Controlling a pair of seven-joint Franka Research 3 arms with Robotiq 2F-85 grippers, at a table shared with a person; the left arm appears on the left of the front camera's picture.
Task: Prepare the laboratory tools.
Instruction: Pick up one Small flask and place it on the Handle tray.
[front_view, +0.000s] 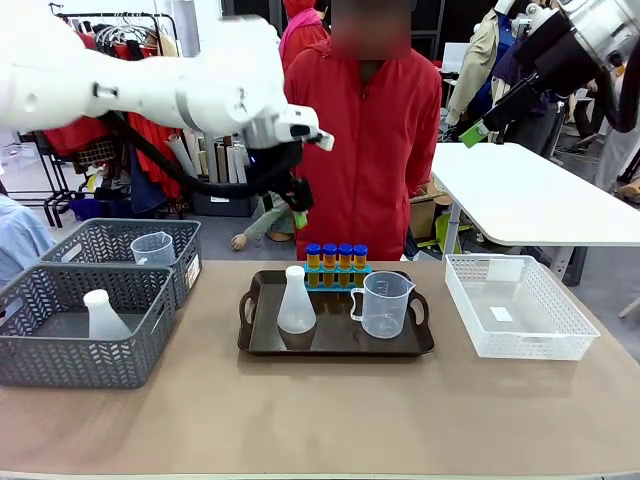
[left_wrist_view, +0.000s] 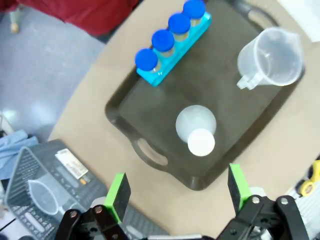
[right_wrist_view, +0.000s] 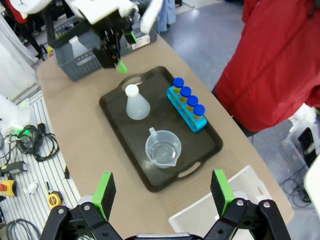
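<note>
Start at the left of the front frame: your left end effector hangs in the upper middle, above the dark tray's left half, its green pads spread wide with nothing between them. Straight beneath it, in the lower middle of the frame, the conical flask stands upright on the tray, long axis vertical. In the left wrist view the flask's white mouth sits just above the gap between the two pads, slightly right of centre.

Moving right, the four blue-capped tubes stand in a row in a blue rack at the tray's far edge, and the measuring beaker stands on the tray's right half, handle toward the flask.

At the upper right of the front frame, your right end effector is held high and well apart from the tray. Its wrist view shows its pads spread and empty.

The left arm is plainly nearer the flask; the height left above it is probably considerable, though the front view makes that hard to judge.
</note>
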